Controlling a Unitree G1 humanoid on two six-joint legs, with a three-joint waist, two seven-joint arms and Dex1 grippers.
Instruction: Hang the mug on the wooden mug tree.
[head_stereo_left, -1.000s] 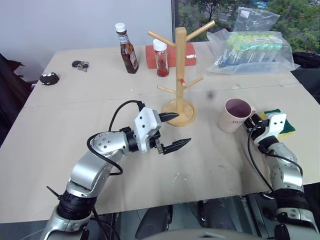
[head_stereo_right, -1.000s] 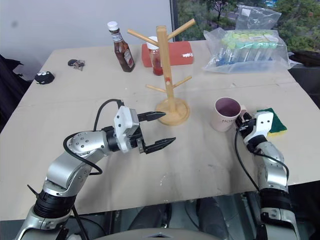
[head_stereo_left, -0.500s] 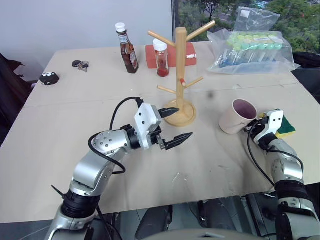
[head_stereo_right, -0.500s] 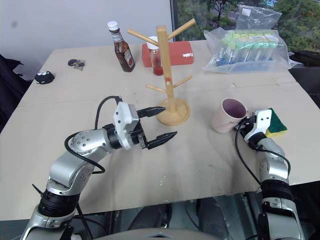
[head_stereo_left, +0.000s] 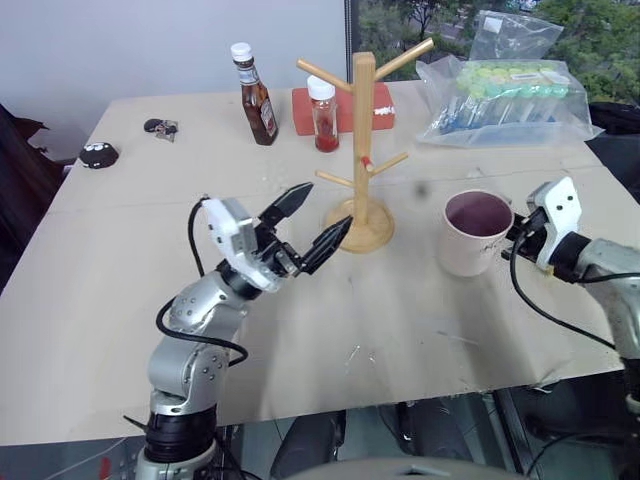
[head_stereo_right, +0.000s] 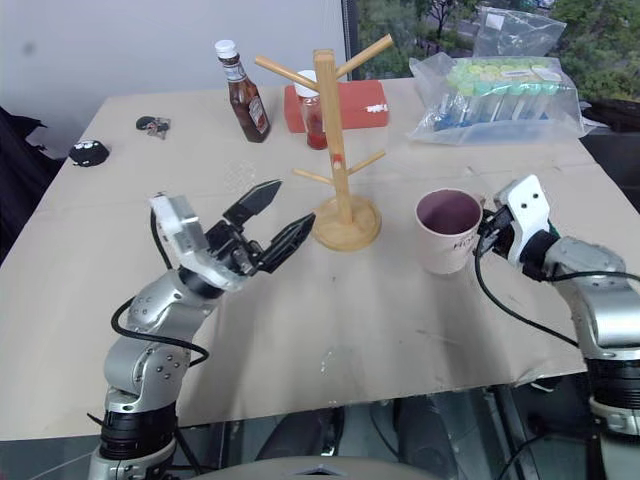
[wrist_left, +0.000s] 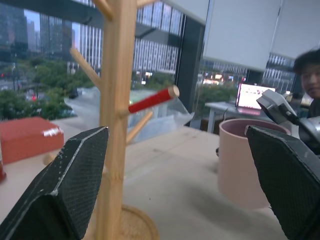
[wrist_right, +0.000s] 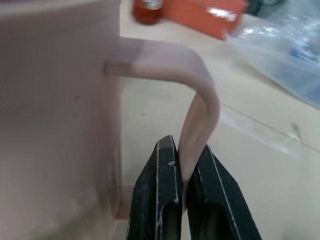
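Ceramic, by the look of it: the mug (head_stereo_right: 447, 231) is pale pink, stiff and glazed, so I judge it fairly heavy for its size, slick under the fingers and apt to chip if knocked against wood. The right claw (wrist_right: 184, 197) is pinched tight on the lower run of the mug's loop handle, the mug body hanging just beside the fingers, held upright, seemingly just clear of the desk (head_stereo_left: 420, 330). That hold is thin and off-centre, so the mug may swing or slip round in the grip; a slow carry seems wise. The wooden mug tree (head_stereo_left: 362, 150) stands near the mug, on the side away from the right claw. The left claw (head_stereo_left: 300, 225) hovers spread wide and empty, pointing toward the tree's round base.
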